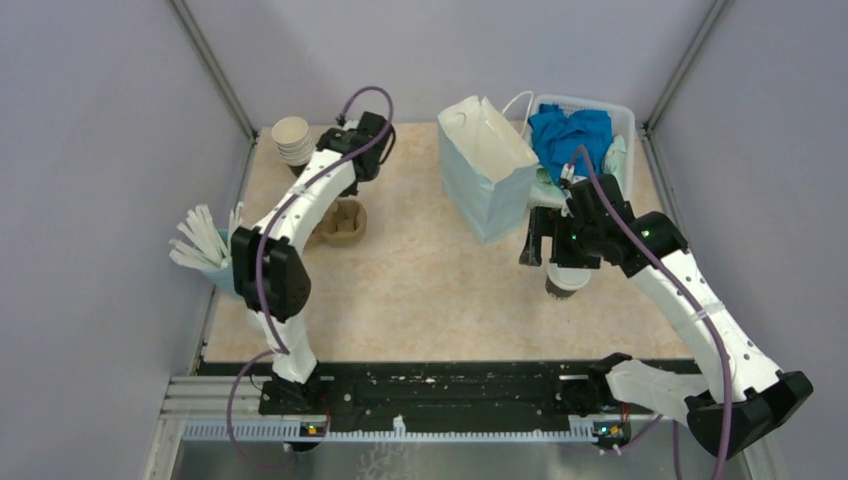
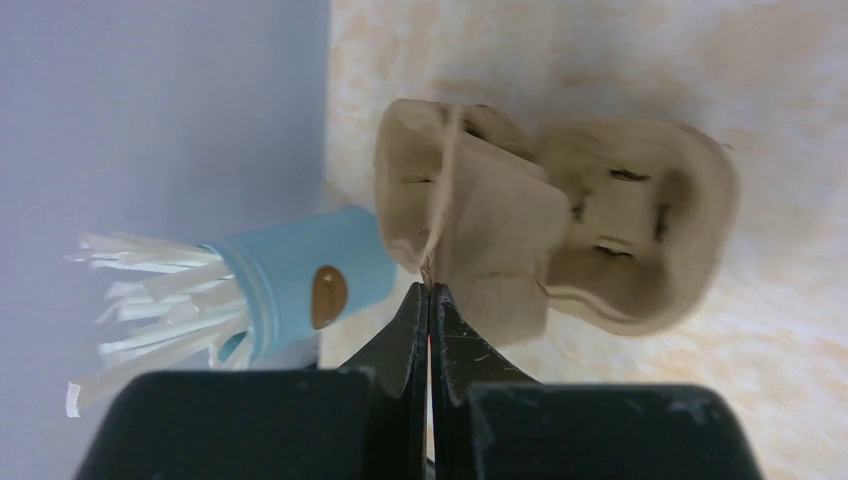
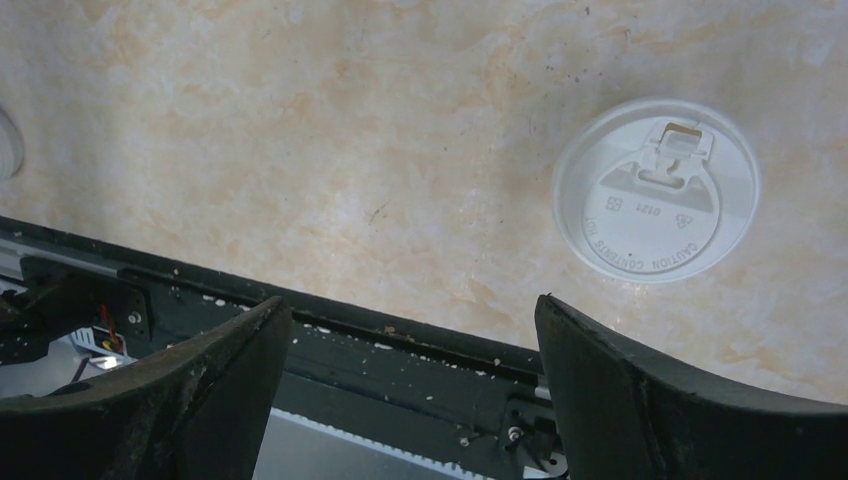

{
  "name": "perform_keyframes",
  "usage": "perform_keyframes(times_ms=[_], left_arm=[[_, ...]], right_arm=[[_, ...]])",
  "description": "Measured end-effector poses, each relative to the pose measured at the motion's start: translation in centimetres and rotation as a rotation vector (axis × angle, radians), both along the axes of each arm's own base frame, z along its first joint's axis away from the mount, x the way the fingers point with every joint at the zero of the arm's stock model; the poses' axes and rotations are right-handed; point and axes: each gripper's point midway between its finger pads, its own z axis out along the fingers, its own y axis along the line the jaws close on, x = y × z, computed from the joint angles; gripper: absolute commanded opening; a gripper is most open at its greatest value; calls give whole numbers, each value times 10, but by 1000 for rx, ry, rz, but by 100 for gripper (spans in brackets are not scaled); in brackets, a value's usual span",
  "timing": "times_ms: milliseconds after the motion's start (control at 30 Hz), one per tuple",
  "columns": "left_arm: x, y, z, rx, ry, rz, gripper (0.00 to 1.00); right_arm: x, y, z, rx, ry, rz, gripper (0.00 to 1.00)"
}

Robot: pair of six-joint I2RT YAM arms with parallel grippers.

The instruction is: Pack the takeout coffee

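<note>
Far left: cup stack [image 1: 292, 140], carrier [image 1: 343, 222] before it; bag [image 1: 487, 165] centre-rear, bin [image 1: 625, 112] right; coffee [image 1: 567, 282] before bag.

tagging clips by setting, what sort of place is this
Probably a robotics lab cell staged as a coffee takeout counter: plain grey walls box in the table, with a paper bag, stacked paper cups and a pulp cup carrier.

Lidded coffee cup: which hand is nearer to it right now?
Right. The right hand hangs open just above and beside the lidded coffee cup, not touching it. The left hand is shut, far across the table, over by the cardboard cup carrier.
</note>
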Motion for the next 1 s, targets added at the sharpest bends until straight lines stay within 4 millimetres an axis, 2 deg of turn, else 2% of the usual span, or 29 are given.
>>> perform_keyframes(times_ms=[33,100,200,267,333,433,533,700,767,867,1000], left_arm=[[0,4,-11,64,38,18,0],[3,4,-19,169,56,32,0],[2,-5,-14,231,8,8,0],[-6,-6,-13,258,7,-4,0],[-9,-7,-2,297,-5,15,0],[2,-15,28,318,-93,55,0],[4,-25,42,300,-154,40,0],[1,-54,51,151,-173,-33,0],[2,-70,65,29,-208,-52,0],[-5,-83,91,-134,-259,-59,0],[-31,-89,118,-342,-292,-65,0]], right_arm=[[-1,0,-2,-1,6,2,91],[-1,0,-3,-1,8,2,91],[1,1,-2,3,-1,3,91],[2,2,-4,4,-3,4,91],[2,2,-7,2,5,7,91],[2,4,-9,2,13,12,91],[3,5,-12,-2,20,19,91],[5,5,-14,-14,26,29,92],[5,5,-11,-17,22,36,92],[7,8,1,-5,-13,58,92],[-1,22,16,13,-57,134,92]])
